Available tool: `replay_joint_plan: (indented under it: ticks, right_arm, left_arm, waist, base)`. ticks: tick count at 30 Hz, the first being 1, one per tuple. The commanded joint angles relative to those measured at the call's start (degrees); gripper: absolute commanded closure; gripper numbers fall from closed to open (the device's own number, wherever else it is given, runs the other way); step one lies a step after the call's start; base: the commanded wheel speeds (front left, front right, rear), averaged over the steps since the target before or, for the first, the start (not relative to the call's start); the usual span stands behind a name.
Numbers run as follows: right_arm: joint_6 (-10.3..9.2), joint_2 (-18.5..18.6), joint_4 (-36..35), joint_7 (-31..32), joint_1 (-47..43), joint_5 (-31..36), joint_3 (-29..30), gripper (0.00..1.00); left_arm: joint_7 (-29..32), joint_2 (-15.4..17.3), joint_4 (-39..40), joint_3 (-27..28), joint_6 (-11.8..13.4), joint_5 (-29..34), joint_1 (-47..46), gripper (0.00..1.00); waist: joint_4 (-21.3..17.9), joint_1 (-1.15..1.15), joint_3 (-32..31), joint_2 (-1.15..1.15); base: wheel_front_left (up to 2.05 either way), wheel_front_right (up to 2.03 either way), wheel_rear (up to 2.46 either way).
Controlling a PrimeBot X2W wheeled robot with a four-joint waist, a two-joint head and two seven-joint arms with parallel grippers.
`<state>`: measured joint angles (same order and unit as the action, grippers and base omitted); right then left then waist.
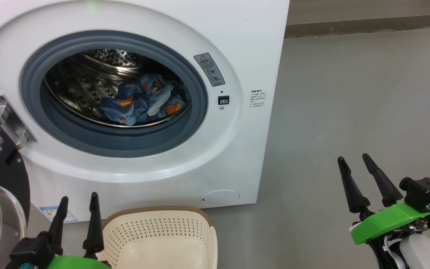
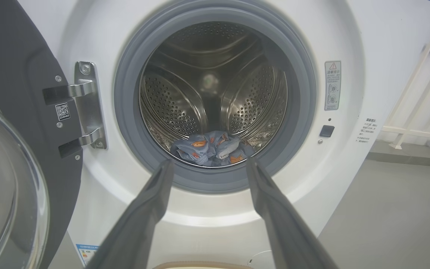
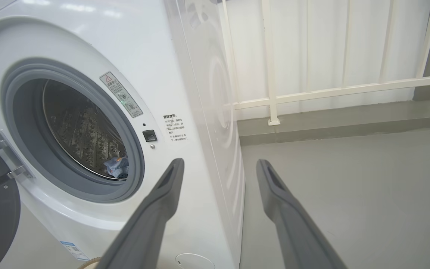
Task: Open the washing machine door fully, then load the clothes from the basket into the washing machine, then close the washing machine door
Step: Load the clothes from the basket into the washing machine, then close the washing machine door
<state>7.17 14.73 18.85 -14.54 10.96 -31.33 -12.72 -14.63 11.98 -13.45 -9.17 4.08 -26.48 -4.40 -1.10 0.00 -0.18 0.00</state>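
Left gripper (image 1: 80, 197) spread wide, holding nothing, just left of basket (image 1: 159, 210). Right gripper (image 1: 353, 157) equally wide, empty, over floor (image 1: 349, 93) right of washing machine (image 1: 237, 45). Clothes (image 1: 144, 101) bundled low in drum (image 1: 88, 74). Washing machine door (image 1: 2, 160) swung open at left. Right wrist view adds white railing (image 3: 312, 91).

Grey floor, white railing, pale wall.
Ahead of the right pincer (image 3: 219, 162), a smooth grey floor (image 3: 368, 179) runs to a low grey kerb (image 3: 330, 121); beyond the kerb a white railing (image 3: 349, 90) stands before a pale, evenly lit wall (image 3: 386, 45).
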Motion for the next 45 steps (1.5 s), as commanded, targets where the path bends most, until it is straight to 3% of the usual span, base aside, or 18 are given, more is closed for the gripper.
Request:
replay_joint_plan:
  ticks: [1, 33, 45]
  right_arm:
    - [0.32, 0.73, -1.13, -0.46, 0.77, 0.74, -0.82, 0.00]
    - [0.32, 0.64, -0.33, -0.46, 1.14, 0.71, -1.47, 0.00]
    - [0.32, 0.58, -0.21, -0.46, 1.26, 0.68, -1.43, 0.00]
  left_arm:
    - [-0.37, 1.31, 1.41, 1.90, -0.01, -0.09, -1.43, 0.00]
    - [-0.37, 1.23, 0.79, 2.16, -0.28, -0.29, -1.61, 0.00]
    - [-0.37, 1.11, 1.26, 2.46, -0.49, 0.07, -1.58, 0.00]
  waist:
    - [-0.06, 0.00, 0.04, 0.00]
    - [-0.25, 0.00, 0.06, 0.00]
    - [-0.28, 0.00, 0.09, 0.00]
  base:
    - [0.00, 0.00, 0.00]
    - [-0.01, 0.01, 0.00]
    - [-1.08, 1.08, 0.00]
